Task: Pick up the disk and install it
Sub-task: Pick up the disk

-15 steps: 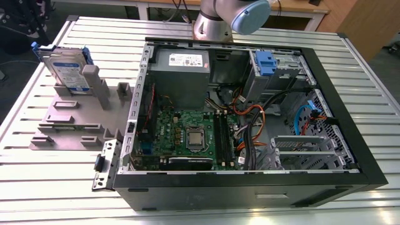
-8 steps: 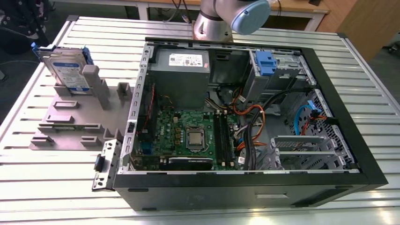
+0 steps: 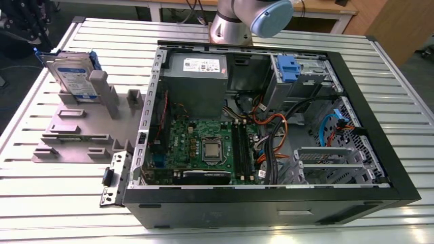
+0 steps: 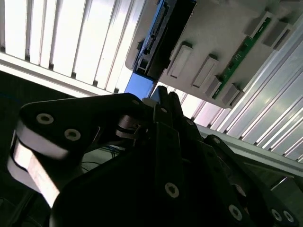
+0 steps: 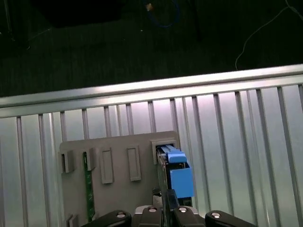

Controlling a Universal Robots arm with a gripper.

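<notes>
**Disk (image 3: 68, 71) on edge in its stand**

Flat, rectangular, silver. Carries a white-and-blue label (image 3: 78, 84) on the face turned toward the exterior camera (print too small to tell). Edged along the top by a blue plastic bracket (image 3: 66, 54). Stands upright on one narrow end, lower end seated in the grey holder (image 3: 74, 134), at about ten o'clock in the exterior view. Sits at about nine o'clock from the open computer case (image 3: 271, 206), apart from it. Appears edge-on in the first wrist view (image 5: 164, 172) as a thin dark slab with a blue tab (image 5: 180, 177).
</notes>
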